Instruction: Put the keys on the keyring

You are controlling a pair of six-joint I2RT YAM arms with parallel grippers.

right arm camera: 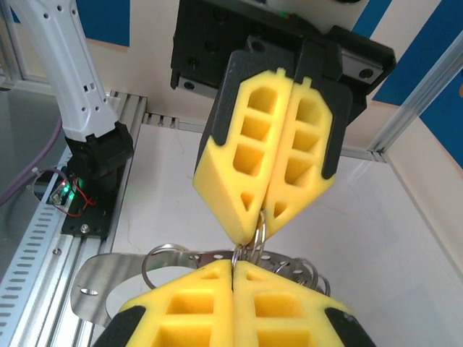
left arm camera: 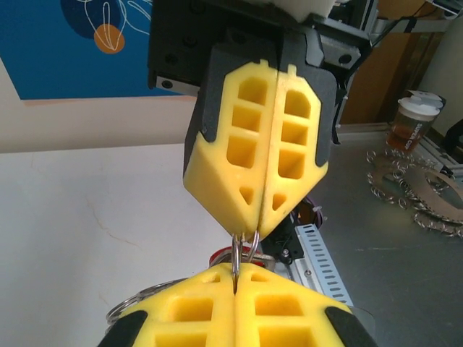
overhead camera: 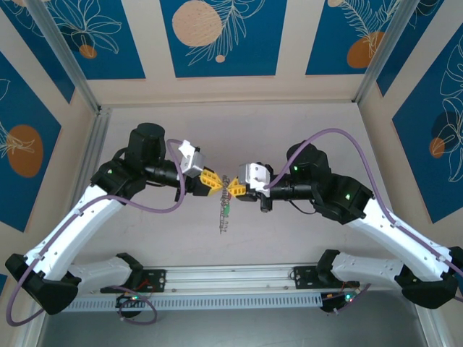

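While both arms meet above the middle of the table (overhead camera: 304, 130), the holding reads as follows, left to right:

- left gripper (overhead camera: 215, 181): fingers pressed together, pinching the top loop of the keyring.
- keyring (overhead camera: 223, 215): thin metal loop caught between the two sets of yellow tips. Its remainder is a stiff, flat metal hoop with small rings along it, trailing toward the table's near edge. Whether the lowest part rests on the surface cannot be told.
- green key (overhead camera: 227, 210): a small speck partway along the hanging hoop, if read rightly.
- red key (left arm camera: 219, 256): a red sliver just beside the pinched loop, mostly hidden.
- right gripper (overhead camera: 236, 186): fingers pressed together on the same loop, tip to tip with the left.

Progress, by estimate: the ring is lifted and held from both sides. Whether either key is threaded on cannot be told. Any threading left, and the setting down, look like the work remaining.
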